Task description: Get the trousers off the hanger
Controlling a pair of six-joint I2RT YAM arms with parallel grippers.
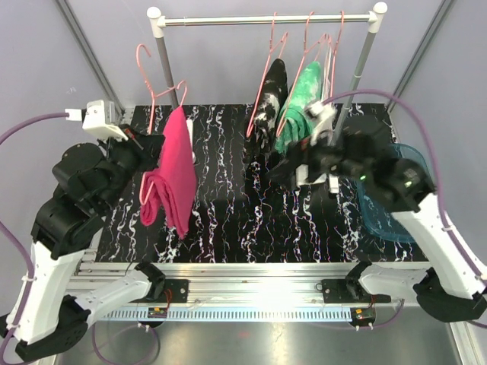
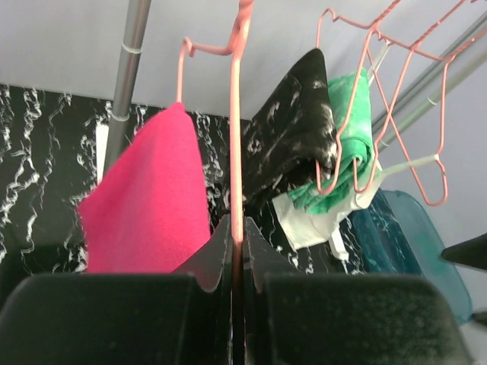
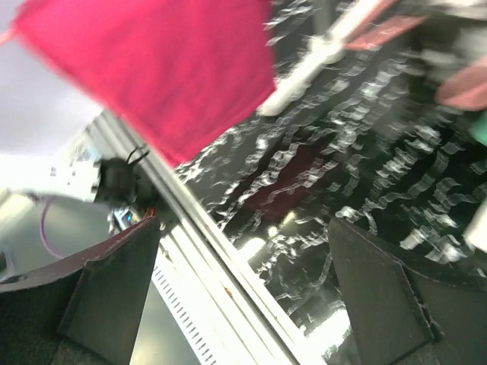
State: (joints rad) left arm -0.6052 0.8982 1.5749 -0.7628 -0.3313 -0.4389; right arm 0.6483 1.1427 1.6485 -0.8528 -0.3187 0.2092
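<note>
Four pairs of trousers are counted: one magenta pair (image 1: 176,163), one black-and-white marbled pair (image 1: 272,99), one green-and-white tie-dye pair (image 1: 302,103) and one white pair. Four pink wire hangers (image 2: 237,114) are made out, one over the table's (image 1: 228,220) left edge and three on the single rail (image 1: 266,20) at its far edge. One teal basket (image 1: 380,220) is seen at the right edge.

Plain magenta folded cloth trousers (image 1: 176,171) draped over a pink wire hanger (image 2: 236,137) (off the rail (image 1: 228,20)), black white-marbled pair (image 1: 271,99), green-and-white tie-dye pair (image 1: 303,103) and white pair hanging side by side from it
</note>
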